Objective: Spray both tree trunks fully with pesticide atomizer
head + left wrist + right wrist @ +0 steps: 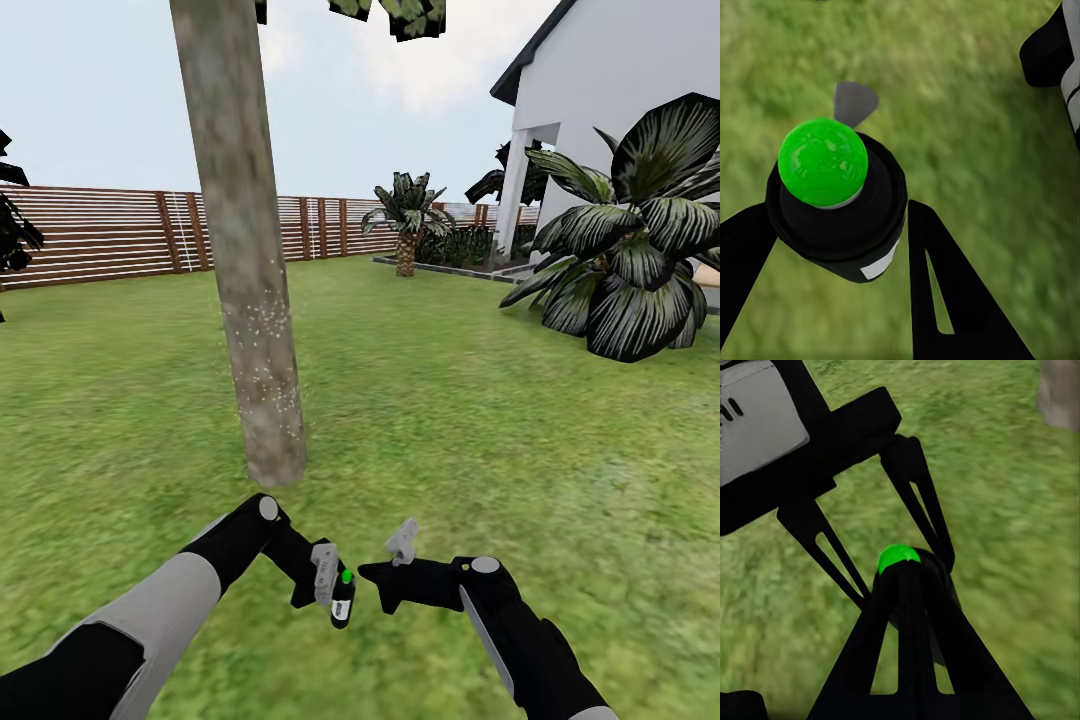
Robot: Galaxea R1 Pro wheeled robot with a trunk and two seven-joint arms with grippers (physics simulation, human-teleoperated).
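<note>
**Atomizer pinched in the left hand, low over the grass near the speckled trunk**

The atomizer is a small black cylinder with a pale strip on its side. Its cap dot shows bright green, not red, in all three views. It is off the ground, pinched between the fingers of the left hand, which sits low over the grass in front of the robot. The left wrist view looks down on it from close by: the green dome tops the black body, a dark finger is pressed to each side, and a grey tab sticks out beyond the cap.

The right hand hovers just beside the left, apart from it. Its fingers show at the bottom of the right wrist view, pressed together. That view sees the atomizer and the left hand's fingers straight past them, with a corner of the trunk at the edge.

Ahead of the hands, slightly to the left, stands the tree trunk, mottled grey-brown. Fine white specks of pesticide dot its lower half; the upper bark looks bare.

The head view alone gives the surroundings: the slatted brown fence, a short palm, the white house, and a large dark-leaved plant at the right.
</note>
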